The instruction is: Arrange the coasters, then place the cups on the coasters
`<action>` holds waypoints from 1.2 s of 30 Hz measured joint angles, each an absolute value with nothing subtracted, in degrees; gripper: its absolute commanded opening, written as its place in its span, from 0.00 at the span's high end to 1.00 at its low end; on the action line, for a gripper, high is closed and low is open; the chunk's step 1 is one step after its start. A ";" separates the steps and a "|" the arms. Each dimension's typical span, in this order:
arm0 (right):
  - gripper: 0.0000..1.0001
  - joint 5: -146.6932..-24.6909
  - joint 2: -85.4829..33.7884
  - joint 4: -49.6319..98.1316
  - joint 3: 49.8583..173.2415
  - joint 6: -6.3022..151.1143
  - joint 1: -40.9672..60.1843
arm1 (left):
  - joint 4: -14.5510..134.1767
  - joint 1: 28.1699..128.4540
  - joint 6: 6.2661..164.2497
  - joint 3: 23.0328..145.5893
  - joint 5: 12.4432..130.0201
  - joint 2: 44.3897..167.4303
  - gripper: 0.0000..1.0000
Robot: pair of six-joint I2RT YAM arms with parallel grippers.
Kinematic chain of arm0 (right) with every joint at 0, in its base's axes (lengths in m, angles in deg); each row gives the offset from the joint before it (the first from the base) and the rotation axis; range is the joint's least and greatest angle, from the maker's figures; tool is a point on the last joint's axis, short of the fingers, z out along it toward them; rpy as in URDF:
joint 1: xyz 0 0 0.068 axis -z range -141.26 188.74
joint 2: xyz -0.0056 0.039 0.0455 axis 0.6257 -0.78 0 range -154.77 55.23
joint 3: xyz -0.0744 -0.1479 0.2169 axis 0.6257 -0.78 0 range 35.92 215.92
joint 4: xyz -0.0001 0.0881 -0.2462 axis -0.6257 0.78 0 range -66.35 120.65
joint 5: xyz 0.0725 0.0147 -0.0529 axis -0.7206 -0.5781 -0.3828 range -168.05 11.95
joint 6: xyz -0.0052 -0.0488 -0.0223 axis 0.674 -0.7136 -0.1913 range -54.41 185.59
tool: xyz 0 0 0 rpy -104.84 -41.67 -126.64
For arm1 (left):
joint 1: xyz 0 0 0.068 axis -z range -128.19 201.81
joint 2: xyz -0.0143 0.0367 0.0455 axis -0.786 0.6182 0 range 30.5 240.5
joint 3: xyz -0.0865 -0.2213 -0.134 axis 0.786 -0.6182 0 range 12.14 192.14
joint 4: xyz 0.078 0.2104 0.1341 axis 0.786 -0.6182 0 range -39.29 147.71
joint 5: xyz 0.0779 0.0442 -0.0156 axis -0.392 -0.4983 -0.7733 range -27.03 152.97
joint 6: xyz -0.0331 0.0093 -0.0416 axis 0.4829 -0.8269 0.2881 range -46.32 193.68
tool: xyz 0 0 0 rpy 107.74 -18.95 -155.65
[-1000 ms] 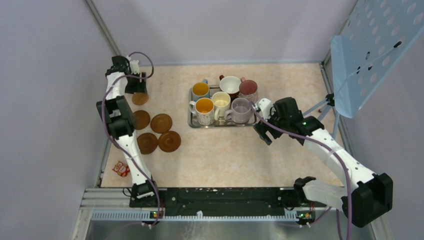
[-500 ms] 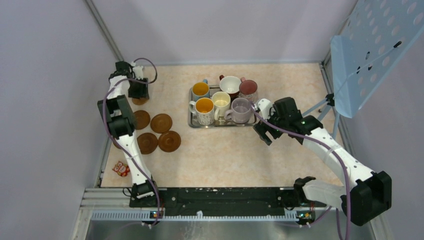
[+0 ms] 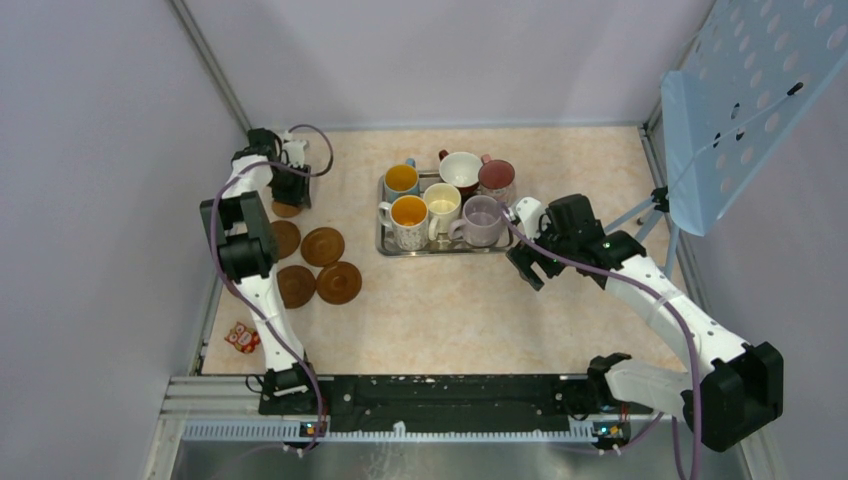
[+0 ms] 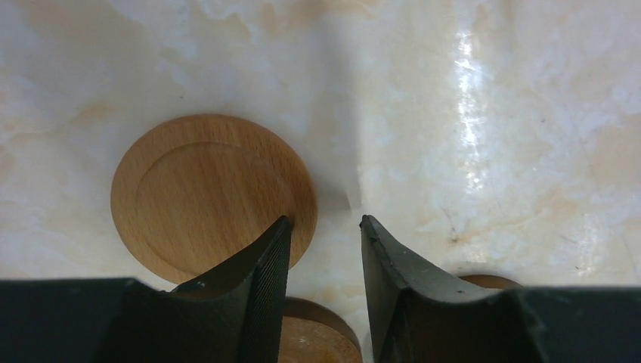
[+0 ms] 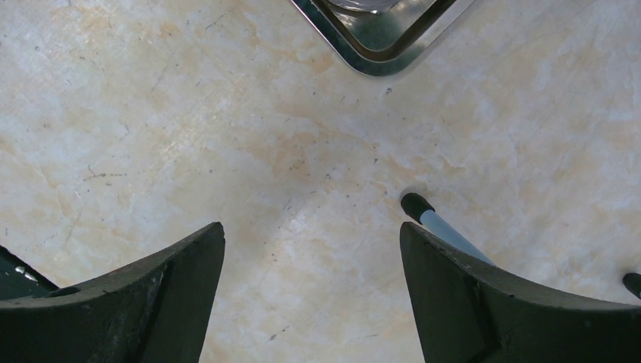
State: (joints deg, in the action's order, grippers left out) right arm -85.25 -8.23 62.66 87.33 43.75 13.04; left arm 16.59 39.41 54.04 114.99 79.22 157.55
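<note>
Near the desk's (image 3: 450, 300) far-left corner, found left tool (image 4: 325, 223) narrowly open, empty, beside a flat wooden coaster (image 4: 204, 189); likely sliding it across the desk. Saw right tool (image 5: 311, 227) wide open, empty.

Worktop (image 3: 450, 310): cream, marbled with peach veining. Coasters (image 3: 322, 246) near its left edge: glossy brown. Tray (image 3: 440, 252): bare steel. Blue cup (image 3: 401, 180), yellow inside; white patterned cup (image 3: 408, 215), orange inside; cream cup (image 3: 442, 203); lilac cup (image 3: 483, 217); red cup (image 3: 460, 168), white inside; maroon-pink cup (image 3: 496, 176).
</note>
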 measured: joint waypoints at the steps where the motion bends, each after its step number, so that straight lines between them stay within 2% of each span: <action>1: 0.16 -85.25 -8.23 62.68 87.33 43.75 13.04 | 16.59 39.67 53.95 114.47 79.33 157.24 0.55; 18: 0.16 -85.30 -8.21 62.66 87.33 43.75 13.04 | 16.26 44.09 53.34 112.45 82.61 156.00 0.52; 27: 0.16 -85.71 -8.23 62.61 87.33 43.77 13.04 | 12.89 43.78 53.78 112.85 84.18 155.58 0.42; 31: 0.16 -85.78 -8.21 62.59 87.33 43.77 13.04 | 10.55 42.18 53.78 110.95 84.64 152.65 0.42; 36: 0.16 -85.86 -8.21 62.42 87.33 43.77 13.04 | 8.48 38.64 52.09 104.39 84.38 143.60 0.47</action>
